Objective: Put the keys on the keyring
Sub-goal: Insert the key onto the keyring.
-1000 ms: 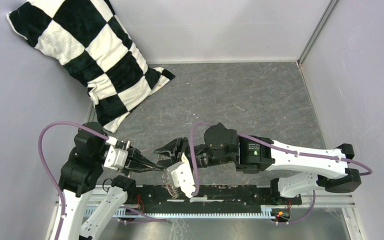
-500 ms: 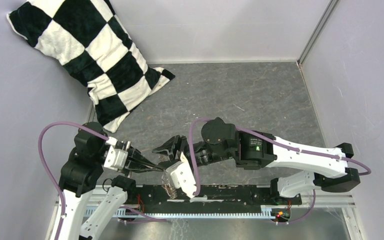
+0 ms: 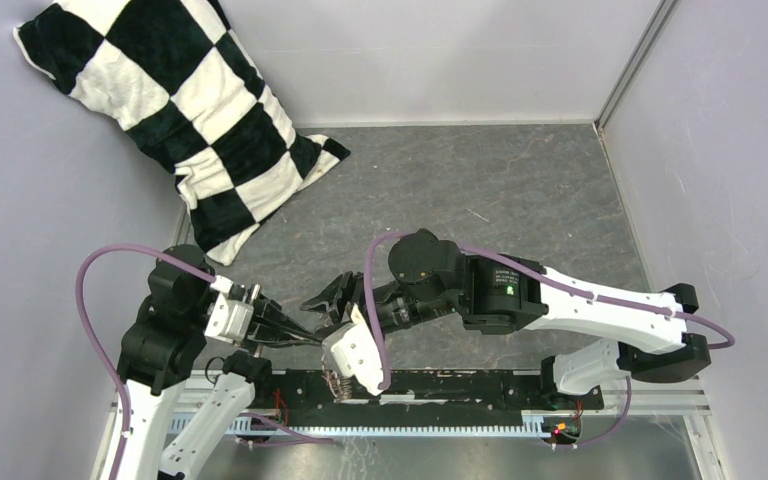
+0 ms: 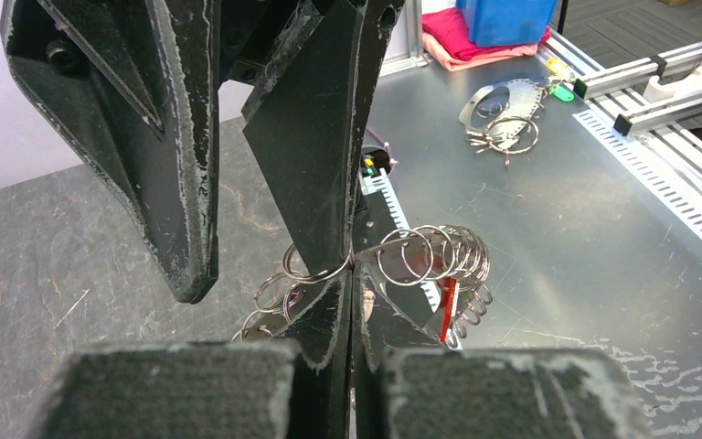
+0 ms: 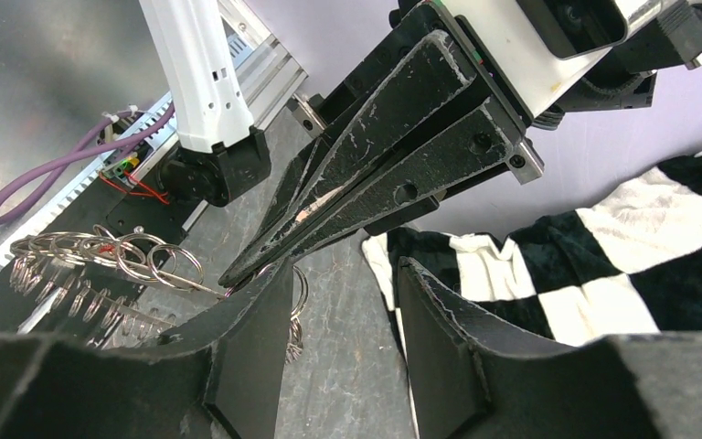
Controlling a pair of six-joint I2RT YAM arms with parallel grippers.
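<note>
L arm (image 3: pixel 160 345) folded by base, L gripper (image 3: pixel 312 338) pinched shut, pointing right, R arm (image 3: pixel 580 300) stretched leftward, R gripper (image 3: pixel 323 312) jaws apart, tips meeting L's.

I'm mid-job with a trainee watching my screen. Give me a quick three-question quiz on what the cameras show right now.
1. True or false: the left pincer is shut on the keyring.
2. Pick one. The right pincer is: A) open, close beside the left pincer's tip; B) shut on a key; C) far off by the back wall.
3. Fill in: the small ___ tag hangs among the rings.

Key: 1 true; 2 A; 3 red.
</note>
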